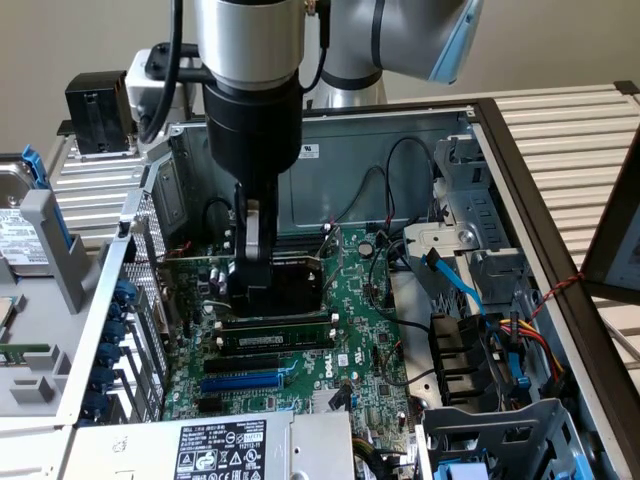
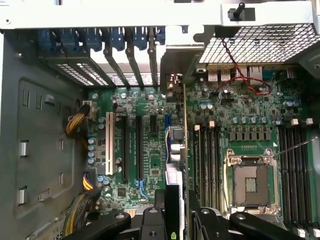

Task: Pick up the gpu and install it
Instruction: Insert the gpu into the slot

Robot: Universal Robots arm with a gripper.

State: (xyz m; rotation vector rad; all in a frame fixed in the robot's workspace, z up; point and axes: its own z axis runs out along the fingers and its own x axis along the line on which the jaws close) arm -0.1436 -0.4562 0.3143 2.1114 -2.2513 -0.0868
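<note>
we see the gripper (image 1: 250, 280) low inside the open computer case (image 1: 400, 140). its fingers are closed on the gpu (image 2: 172, 200), which stands edge-on between them, just over the green motherboard (image 1: 375, 310) and beside the memory slots (image 2: 207, 160). we judge that the install step is in hand: the card is carried but not yet seated. seating calls for its edge to be in line with the slot, then a straight push. the power supply label (image 1: 222, 447) has writing too small for us to read.
</note>
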